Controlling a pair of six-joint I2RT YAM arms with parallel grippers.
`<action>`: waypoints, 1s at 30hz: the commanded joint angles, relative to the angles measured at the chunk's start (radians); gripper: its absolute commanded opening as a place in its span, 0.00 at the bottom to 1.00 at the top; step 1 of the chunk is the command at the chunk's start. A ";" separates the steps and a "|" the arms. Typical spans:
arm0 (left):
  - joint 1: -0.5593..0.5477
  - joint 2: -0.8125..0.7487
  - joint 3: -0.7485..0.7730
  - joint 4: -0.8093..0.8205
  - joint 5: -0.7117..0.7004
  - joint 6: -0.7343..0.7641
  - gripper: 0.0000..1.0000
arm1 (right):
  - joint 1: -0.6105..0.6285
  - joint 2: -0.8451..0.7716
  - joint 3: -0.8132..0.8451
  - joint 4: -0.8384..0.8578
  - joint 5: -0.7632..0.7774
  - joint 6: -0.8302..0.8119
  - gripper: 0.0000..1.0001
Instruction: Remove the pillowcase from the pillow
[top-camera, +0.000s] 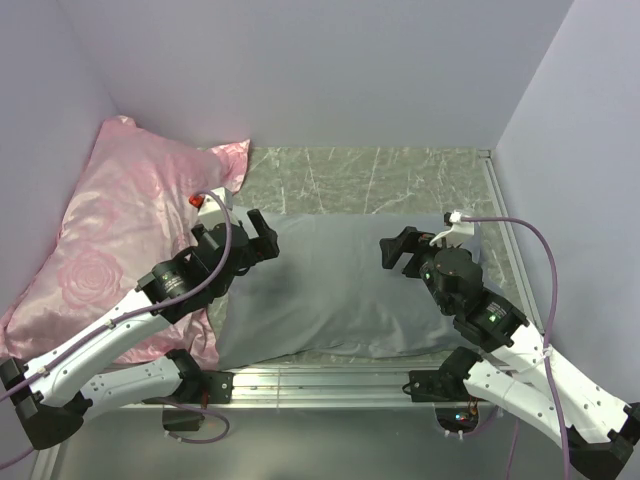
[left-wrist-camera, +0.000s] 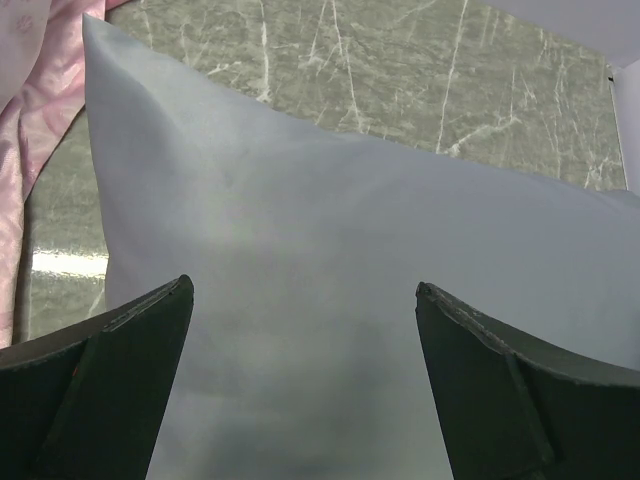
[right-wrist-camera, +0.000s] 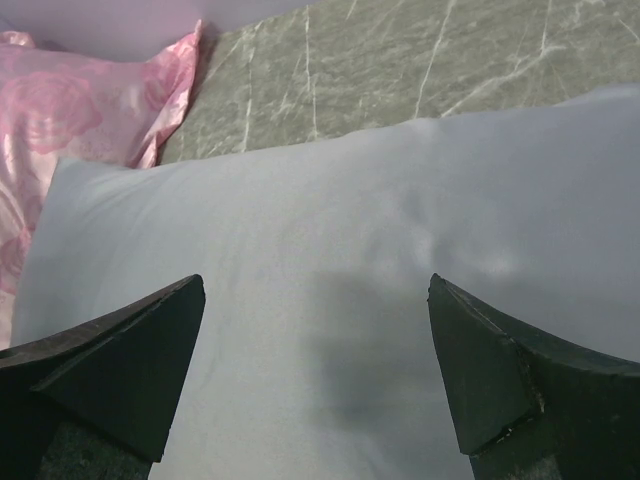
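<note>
The grey pillowcase (top-camera: 330, 285) lies flat across the middle of the table, empty. My left gripper (top-camera: 262, 238) is open and empty above the case's left end. My right gripper (top-camera: 392, 250) is open and empty above its right part. In the left wrist view the grey pillowcase (left-wrist-camera: 340, 260) fills the space between the spread fingers (left-wrist-camera: 110, 370). In the right wrist view the grey pillowcase (right-wrist-camera: 330, 270) likewise lies beneath the open fingers (right-wrist-camera: 510, 380).
A shiny pink rose-patterned pillow (top-camera: 110, 240) lies at the left against the wall, also in the right wrist view (right-wrist-camera: 80, 110). Marbled green table surface (top-camera: 370, 180) shows behind the pillowcase. Lilac walls close in the back and both sides. A metal rail (top-camera: 320, 380) runs along the near edge.
</note>
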 joint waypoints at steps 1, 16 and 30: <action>0.005 0.000 0.010 0.006 0.005 0.005 0.99 | 0.003 -0.011 0.013 0.002 0.014 0.007 0.99; 0.005 0.034 0.066 -0.316 -0.104 -0.208 0.99 | 0.003 -0.020 0.051 -0.138 0.036 -0.007 1.00; 0.007 -0.023 -0.198 0.009 0.195 -0.178 0.99 | 0.004 0.095 -0.035 -0.119 -0.078 0.028 1.00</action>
